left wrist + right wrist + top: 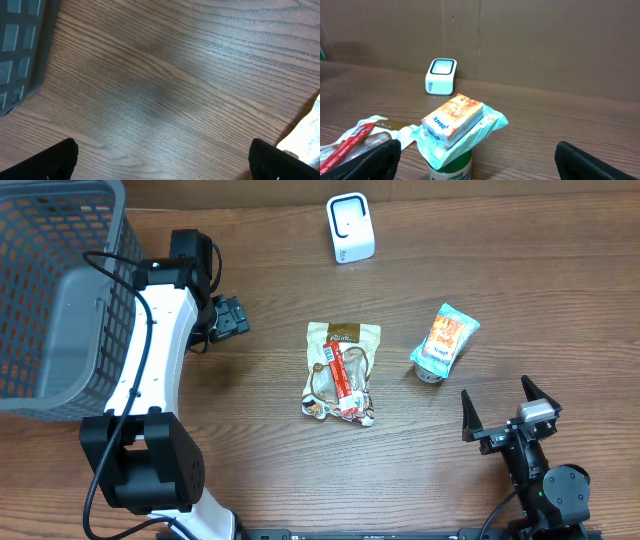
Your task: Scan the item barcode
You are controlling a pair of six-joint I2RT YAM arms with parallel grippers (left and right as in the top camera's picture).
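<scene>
The right gripper (496,390) holds its jaws wide apart, empty. Just ahead, between them, a teal packet (452,122) lies on a can (451,169) whose base is cut off. Ahead-left lies a snack bag (355,137); far ahead stands the scanner (440,76). The left gripper (162,165), jaws apart, hangs over bare table (165,90), with the basket (20,50) at its left. No barcode is readable.

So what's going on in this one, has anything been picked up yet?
Nothing is held yet. Both the left claw and right claw are open and empty. The cream-topped snack bag with a red stick lies mid-table; the orange-and-teal packet rests on a small green-and-white tub. The white box-shaped scanner stands at the far edge, untouched.
</scene>
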